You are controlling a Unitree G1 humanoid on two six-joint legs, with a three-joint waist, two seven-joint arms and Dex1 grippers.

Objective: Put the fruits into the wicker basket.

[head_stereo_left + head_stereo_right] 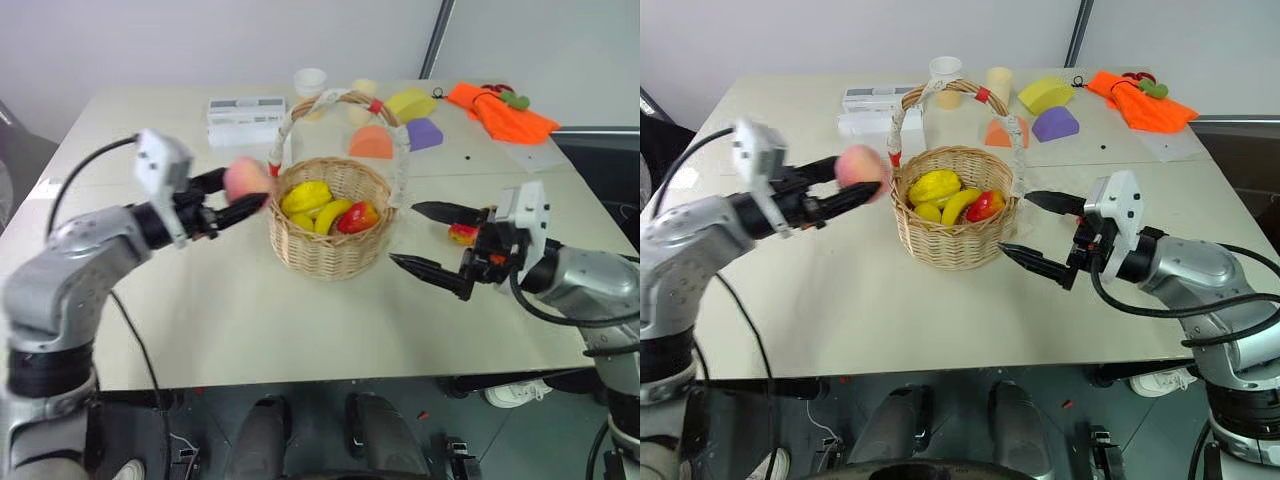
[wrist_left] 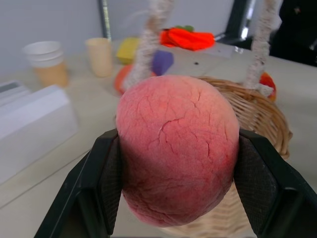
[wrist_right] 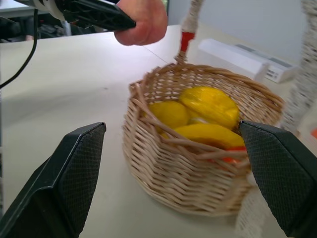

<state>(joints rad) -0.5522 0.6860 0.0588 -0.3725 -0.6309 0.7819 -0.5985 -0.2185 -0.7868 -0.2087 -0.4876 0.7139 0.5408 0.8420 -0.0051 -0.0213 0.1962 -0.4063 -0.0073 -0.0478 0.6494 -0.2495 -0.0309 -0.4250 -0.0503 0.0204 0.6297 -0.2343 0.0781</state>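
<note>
Left gripper (image 1: 235, 197) is clamped on the peach (image 1: 247, 178), one black finger on each side, holding it up in the air just left of the wicker basket (image 1: 330, 245), right by the rim. Right gripper (image 1: 428, 240) is on the other side of the basket, fingers spread wide with nothing between them, pointing at the basket wall.

Basket sits mid-table (image 1: 300, 330) with its tall white handle (image 1: 400, 165) arching over it. Inside are a few yellow fruits (image 1: 306, 196), a banana-looking piece (image 1: 333, 215) and a red-yellow one (image 1: 359, 217). One more small red-yellow fruit (image 1: 462, 234) lies on the table to the right of the basket, partly hidden behind the right gripper.

Far side of the table has a white box (image 1: 245, 118), two cups (image 1: 311, 82), some orange, yellow and purple blocks (image 1: 424, 133), and an orange cloth (image 1: 500, 112) at the far right corner.
</note>
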